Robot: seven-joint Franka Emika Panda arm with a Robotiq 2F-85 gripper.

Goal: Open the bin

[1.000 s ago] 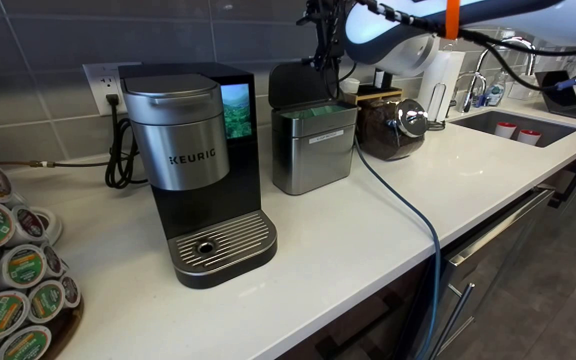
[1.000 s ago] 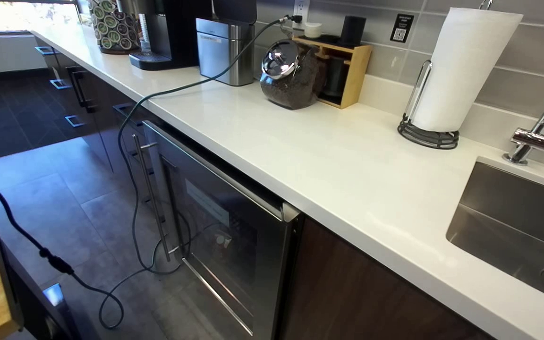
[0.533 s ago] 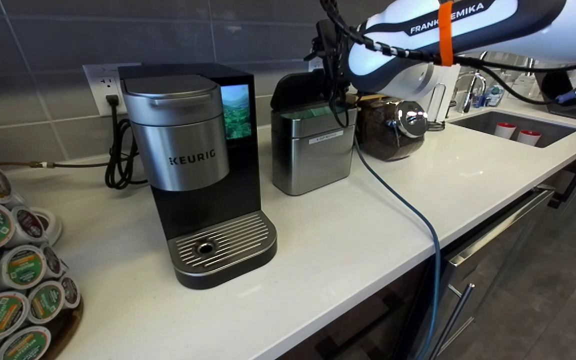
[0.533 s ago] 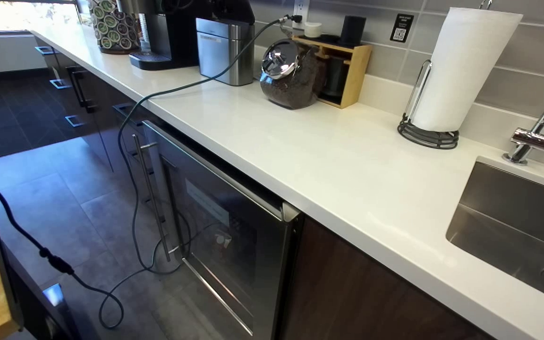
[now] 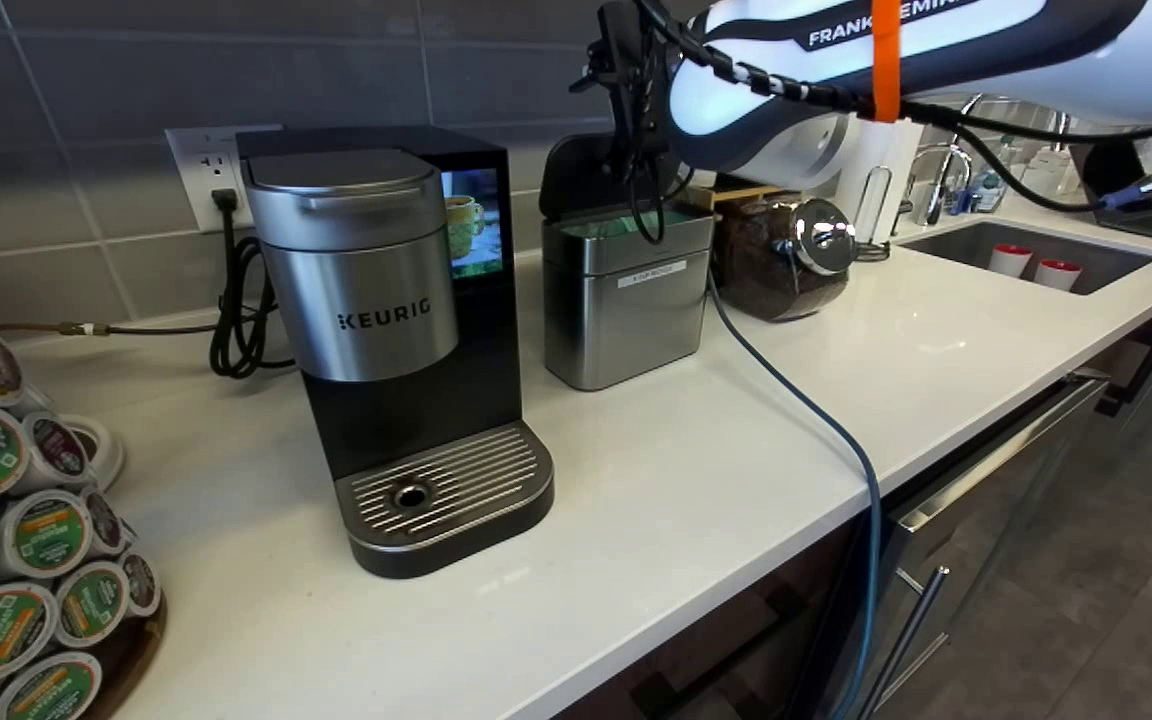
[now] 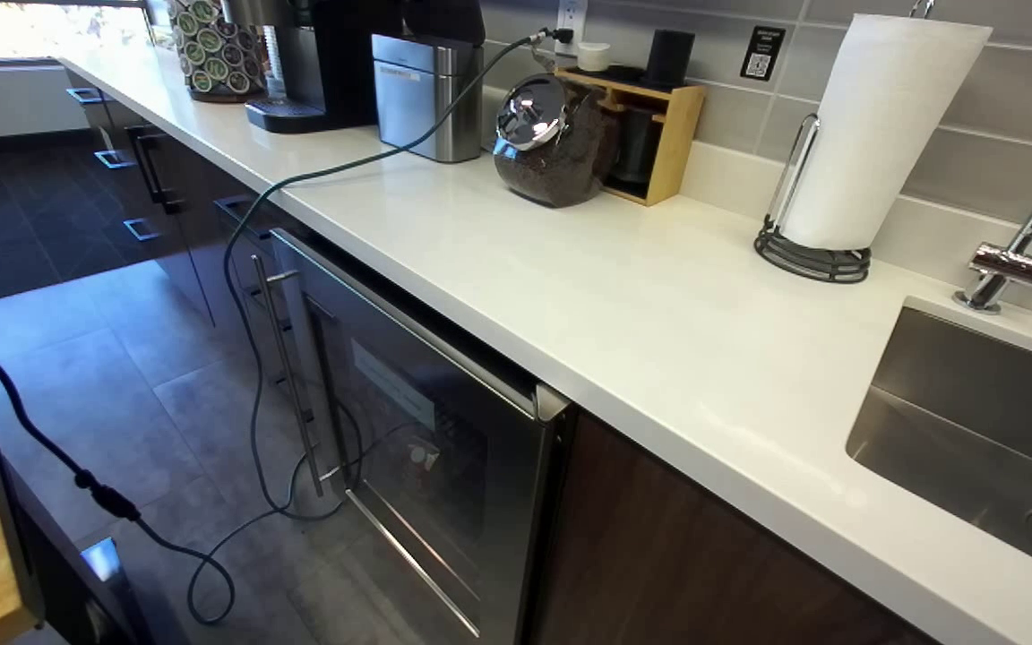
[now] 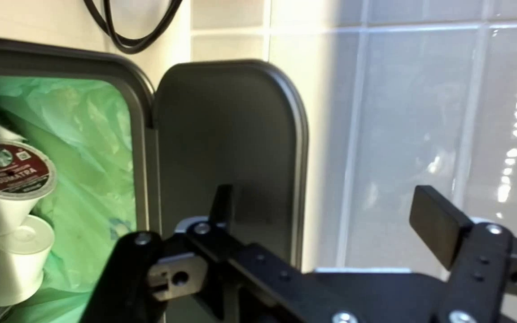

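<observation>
While the arm (image 5: 946,60) extends nearly level, its fingers (image 7: 438,226) stand spread near the open bin (image 5: 626,330).

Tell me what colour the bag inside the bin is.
The bag is green, clearest in the wrist view.

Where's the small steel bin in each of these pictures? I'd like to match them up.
In an exterior view: the bin, slightly above and right of centre.
In an exterior view: the bin, near the top, left of centre.
Wrist view: the bin, cut off at the left edge.
Shared landmark: its raised dark lid.
</observation>
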